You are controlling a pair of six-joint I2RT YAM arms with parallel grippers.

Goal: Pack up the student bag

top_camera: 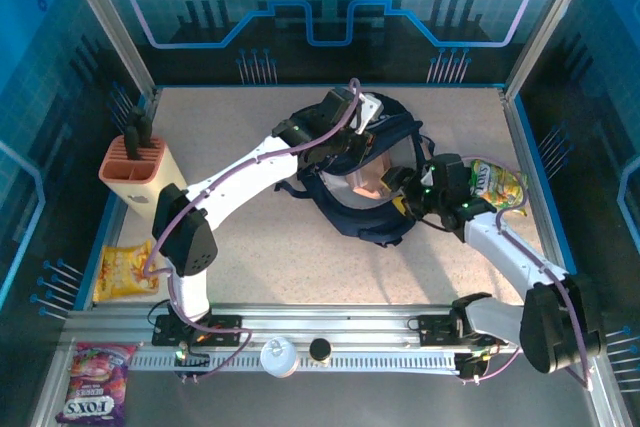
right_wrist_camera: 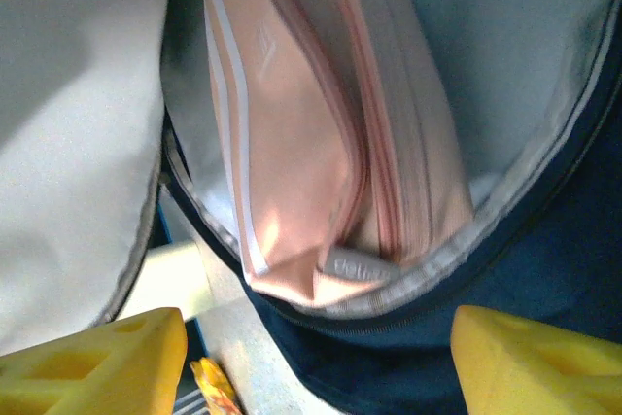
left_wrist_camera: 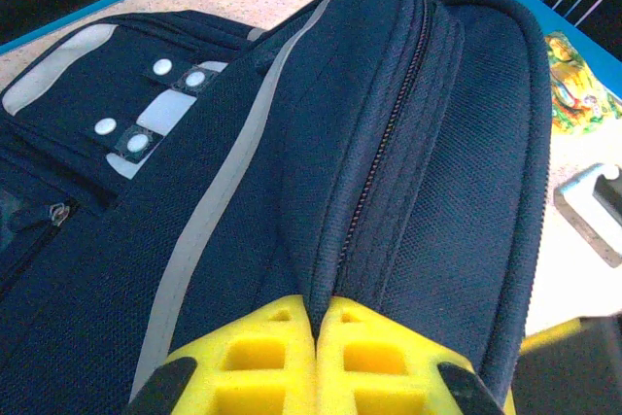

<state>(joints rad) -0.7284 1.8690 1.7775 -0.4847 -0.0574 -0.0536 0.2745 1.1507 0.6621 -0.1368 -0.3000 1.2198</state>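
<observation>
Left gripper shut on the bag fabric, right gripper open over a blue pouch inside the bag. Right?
The pouch is pink, not blue; the right wrist view shows it. Otherwise yes: left gripper shut on the student bag, right gripper open over the pouch inside it.

txt: "FOX'S" | on: purple sweets bag | other print: unreadable

matt woven navy student bag, speckled table
</observation>
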